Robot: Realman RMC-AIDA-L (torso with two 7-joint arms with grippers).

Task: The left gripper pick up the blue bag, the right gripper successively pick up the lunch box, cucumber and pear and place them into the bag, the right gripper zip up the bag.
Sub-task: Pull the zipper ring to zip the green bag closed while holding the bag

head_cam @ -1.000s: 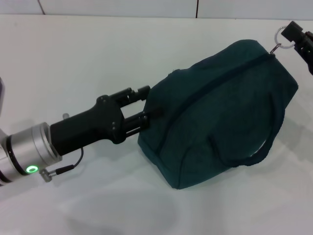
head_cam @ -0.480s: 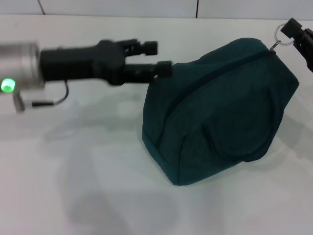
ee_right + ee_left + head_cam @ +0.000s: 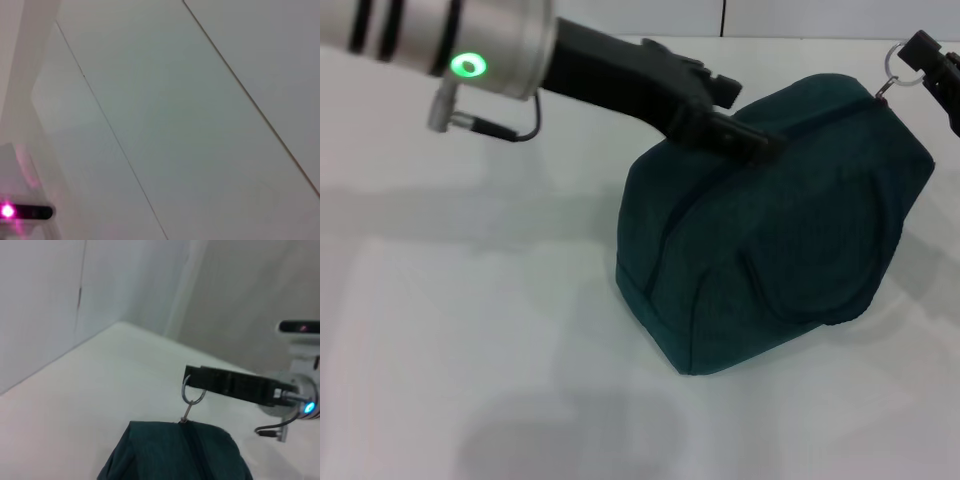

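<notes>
While the blue bag (image 3: 775,225) sits zipped shut on the white bench (image 3: 470,330), we see it as a dark teal mound right of centre in the head view, its long axis running from its near left end up to its far right corner. The zip seam follows that axis along the top and ends at a metal ring pull (image 3: 892,66) at the far right corner.

The right gripper (image 3: 928,62) is at that corner, at the frame's right edge. In the left wrist view its black fingers (image 3: 227,384) reach in level from the side, with the ring (image 3: 193,394) hanging at their tip and the pull link running down to the bag's top (image 3: 192,452). The gripper appears to be closed on the ring, though the tips are small and we cannot be certain.

The left gripper (image 3: 735,118) comes in from the upper left on a black arm with a silver section and a green light. Its fingers slope down over the bag's top near the left end of the seam; we cannot tell whether they touch the fabric, but they stand wide open.

We judge the zip done, so the next move turns on the left gripper closing at the bag while the right one keeps hold of the ring.

No lunch box, cucumber or pear is in view.
</notes>
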